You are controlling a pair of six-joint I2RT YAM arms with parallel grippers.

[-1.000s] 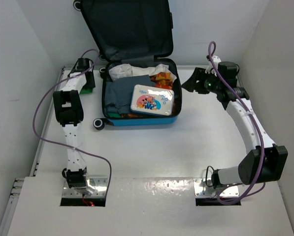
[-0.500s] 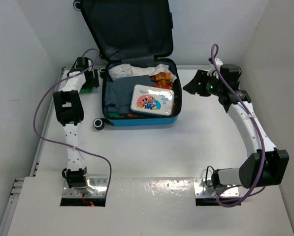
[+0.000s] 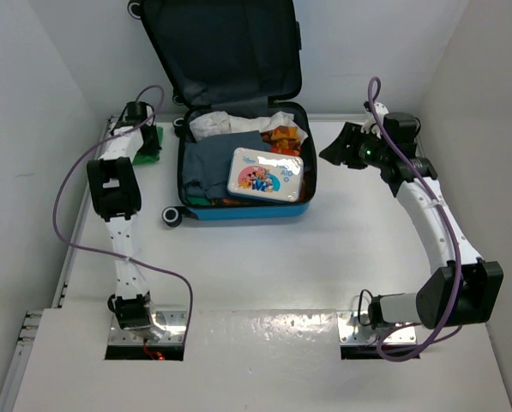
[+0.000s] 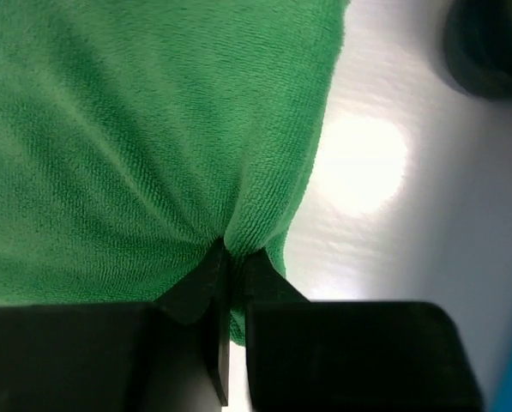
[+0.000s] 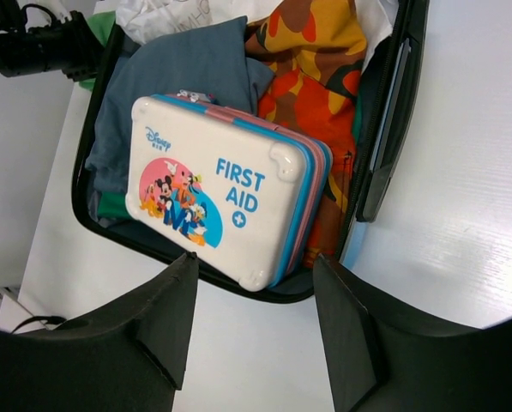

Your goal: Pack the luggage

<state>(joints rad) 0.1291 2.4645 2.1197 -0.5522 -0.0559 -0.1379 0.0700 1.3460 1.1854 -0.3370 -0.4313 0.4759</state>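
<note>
Left gripper (image 4: pixel 228 257) pinching a fold of green terry cloth (image 4: pixel 135 129) at upper left, I should lift high to clear the rim of the open luggage (image 3: pixel 247 212) at upper centre.

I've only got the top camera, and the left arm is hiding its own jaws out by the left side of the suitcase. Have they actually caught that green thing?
Observer: Yes. In the left wrist view the left jaws are shut, pinching a raised fold of the green cloth near its edge.
Operator: And the right jaws, are they holding anything?
Observer: No. The right wrist view shows them open and empty, with the open luggage in sight between them.
Operator: What's the white box in there?
Observer: Its lid reads FIRST AID. The first-aid box lies on top of a grey garment and an orange patterned one.
</note>
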